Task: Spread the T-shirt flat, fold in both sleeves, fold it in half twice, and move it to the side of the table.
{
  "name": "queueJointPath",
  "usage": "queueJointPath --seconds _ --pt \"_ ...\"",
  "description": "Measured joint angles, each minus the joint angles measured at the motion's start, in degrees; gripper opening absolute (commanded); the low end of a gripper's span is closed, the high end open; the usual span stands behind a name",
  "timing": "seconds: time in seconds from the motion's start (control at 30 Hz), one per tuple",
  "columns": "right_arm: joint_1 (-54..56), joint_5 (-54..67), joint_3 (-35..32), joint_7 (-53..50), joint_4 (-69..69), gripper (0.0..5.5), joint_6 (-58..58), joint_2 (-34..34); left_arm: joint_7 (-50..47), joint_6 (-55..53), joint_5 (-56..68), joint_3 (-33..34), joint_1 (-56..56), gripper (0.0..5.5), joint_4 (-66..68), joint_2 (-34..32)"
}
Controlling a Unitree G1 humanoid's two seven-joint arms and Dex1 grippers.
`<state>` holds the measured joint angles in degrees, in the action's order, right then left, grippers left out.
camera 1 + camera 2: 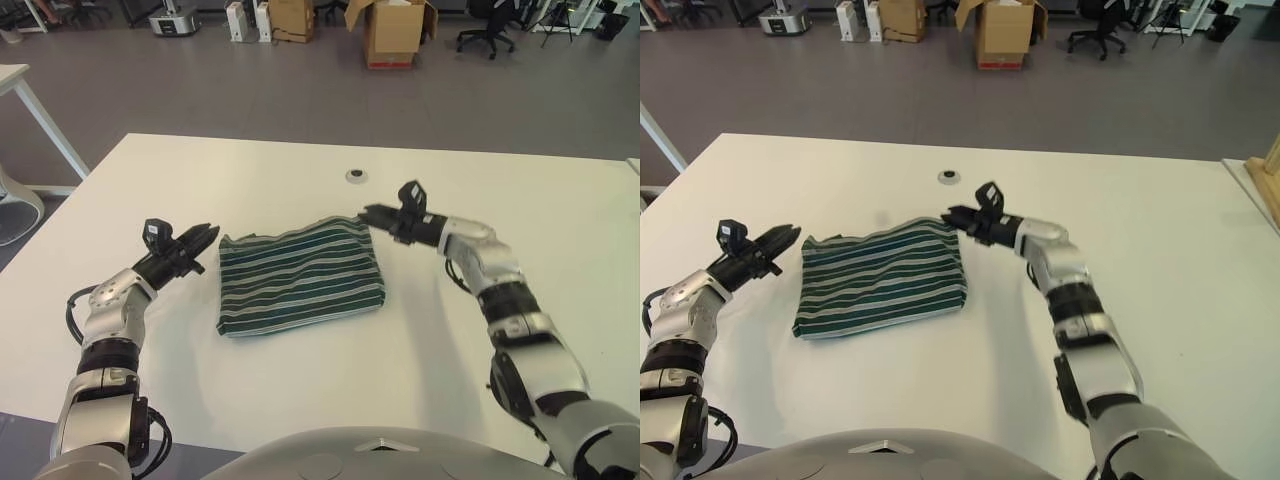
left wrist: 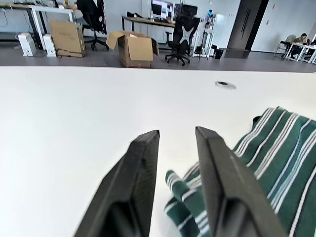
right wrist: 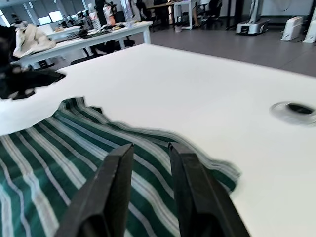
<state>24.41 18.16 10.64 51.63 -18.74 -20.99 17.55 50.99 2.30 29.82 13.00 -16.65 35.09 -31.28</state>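
Note:
The green-and-white striped T-shirt [image 1: 300, 277] lies folded into a compact rectangle in the middle of the white table [image 1: 520, 190]. My left gripper [image 1: 207, 240] sits low just off the shirt's far left corner, open, with nothing between its fingers [image 2: 143, 168]; the shirt's edge [image 2: 276, 148] lies right beside it. My right gripper [image 1: 366, 214] is at the shirt's far right corner, open, its fingertips [image 3: 126, 153] just over the striped cloth [image 3: 59, 148] without clamping it.
A round cable grommet [image 1: 356, 176] is set in the table beyond the shirt. Bare tabletop extends on both sides and in front. Another table [image 1: 20, 85] stands to the left; cardboard boxes [image 1: 390, 30] and office chairs are on the floor behind.

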Motion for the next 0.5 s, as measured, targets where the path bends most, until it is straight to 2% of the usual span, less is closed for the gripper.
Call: queueJointPath --seconds 0.07,0.13,0.27,0.4,0.43,0.5 --pt "-9.40 0.04 5.90 0.76 12.14 1.31 -5.55 0.42 -0.37 -1.02 -0.29 0.21 0.34 1.34 -5.77 0.18" --pt "-12.52 0.03 7.74 1.17 17.03 1.31 -8.41 1.29 2.83 0.13 -4.10 -4.52 0.37 1.34 -9.07 -0.28" --pt "-12.81 -0.48 7.71 -0.63 17.97 1.31 -10.53 2.25 5.48 15.35 -24.90 -20.02 -0.96 1.34 1.41 -1.87" --pt "-11.09 -0.85 8.03 -2.11 17.02 1.31 -13.93 2.60 1.34 28.74 -37.19 -29.50 -9.79 1.34 9.67 -4.99" --pt "-9.75 -1.68 8.68 -1.90 16.38 1.31 -15.17 3.33 1.37 30.62 -39.20 -31.54 -11.24 1.34 10.89 -5.72" --pt "-4.62 -2.82 9.86 -0.50 12.12 1.31 -17.41 5.60 8.48 27.84 -39.11 -33.69 -11.35 1.34 6.84 -8.21"
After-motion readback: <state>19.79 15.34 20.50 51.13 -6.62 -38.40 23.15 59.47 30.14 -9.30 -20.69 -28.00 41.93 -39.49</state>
